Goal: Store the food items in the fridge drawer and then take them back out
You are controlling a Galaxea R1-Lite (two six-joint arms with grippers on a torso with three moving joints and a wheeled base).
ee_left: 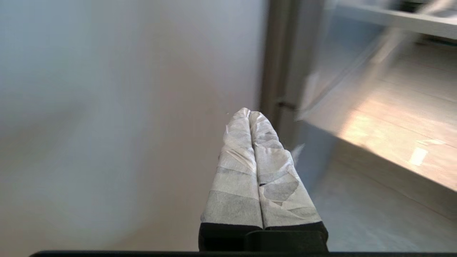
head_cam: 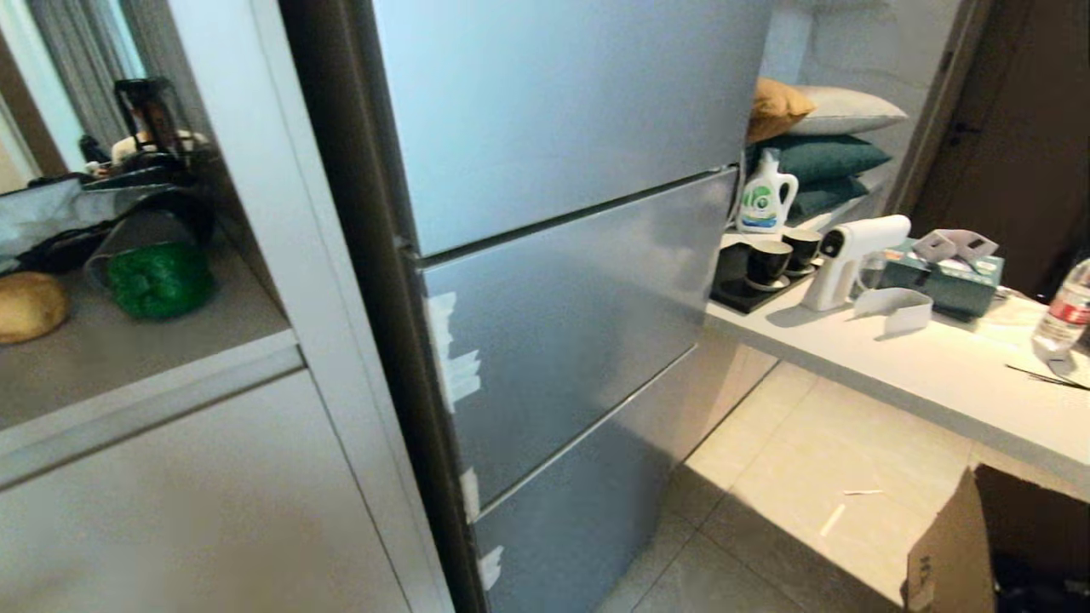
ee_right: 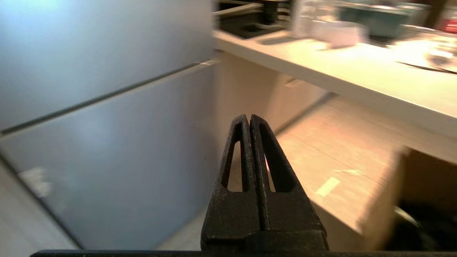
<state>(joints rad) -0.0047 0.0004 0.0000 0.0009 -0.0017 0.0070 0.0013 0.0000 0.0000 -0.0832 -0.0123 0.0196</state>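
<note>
Facing the fridge drawer (head_cam: 570,340), shut, we keep L gripper (ee_left: 249,113) & R gripper (ee_right: 247,117) both fully closed, holding nothing. Potato (head_cam: 30,305) & green pepper (head_cam: 159,279) sit on the shelf (head_cam: 196,340) at its right end, near the front edge.

We see soft daylight glare on the fridge (head_cam: 562,111); both wrist views blur, and the floor (head_cam: 817,477) lies partly shadowed.

The fridge drawer (head_cam: 570,340) is set in the middle of the fridge front, below the tall upper door (head_cam: 553,102) and above the lowest panel (head_cam: 579,502). To the left, on a cabinet shelf (head_cam: 128,358), the bell pepper (head_cam: 160,281) is placed just right of the potato (head_cam: 30,305). To the right, on a counter (head_cam: 937,375), cups (head_cam: 779,255), a detergent bottle (head_cam: 764,196) and a tissue box (head_cam: 945,277) are set. A cardboard box (head_cam: 945,545) stands on the floor below.
</note>
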